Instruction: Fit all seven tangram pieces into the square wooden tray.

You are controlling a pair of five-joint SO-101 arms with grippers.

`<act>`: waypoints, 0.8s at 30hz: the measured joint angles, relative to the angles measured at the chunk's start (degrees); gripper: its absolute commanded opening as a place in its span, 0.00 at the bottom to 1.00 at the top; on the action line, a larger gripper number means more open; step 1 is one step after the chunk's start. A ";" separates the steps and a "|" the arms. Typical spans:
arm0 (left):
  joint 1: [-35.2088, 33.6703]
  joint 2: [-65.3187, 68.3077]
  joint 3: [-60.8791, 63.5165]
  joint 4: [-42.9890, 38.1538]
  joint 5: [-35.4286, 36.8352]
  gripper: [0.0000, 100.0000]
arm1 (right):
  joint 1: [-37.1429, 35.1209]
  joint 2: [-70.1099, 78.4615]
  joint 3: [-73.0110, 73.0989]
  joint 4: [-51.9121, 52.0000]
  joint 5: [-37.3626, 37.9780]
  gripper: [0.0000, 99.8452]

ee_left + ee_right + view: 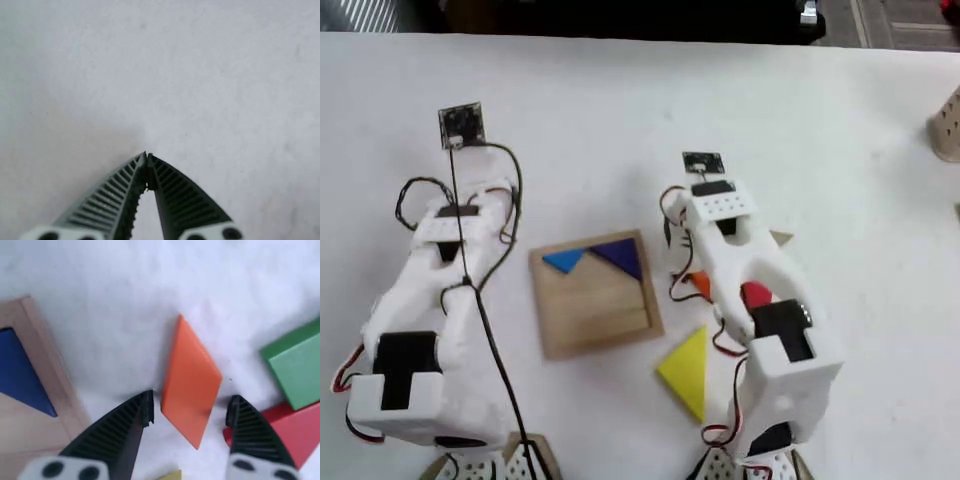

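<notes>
Right wrist view | right gripper [191, 403] spread astride orange piece [192, 372] | left gripper [146, 161] clenched, empty | risk: closing finger snags red piece [300, 432]

bench [620, 110] is carrying 1 square wooden tray [595, 300], lying flat near its middle | yellow triangle [688, 370] is lying just beside the tray's corner | orange piece [190, 382] is lying between tray and red piece [295, 432] | green piece [295, 365] is sitting against the red
</notes>
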 measured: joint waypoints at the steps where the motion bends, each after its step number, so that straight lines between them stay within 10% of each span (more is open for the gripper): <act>1: 0.00 0.00 0.00 0.00 0.00 0.02 | 0.00 1.32 -1.76 1.41 -0.79 0.22; 24: 0.00 0.00 0.00 0.00 0.00 0.02 | 0.88 5.89 -10.11 8.00 -2.90 0.21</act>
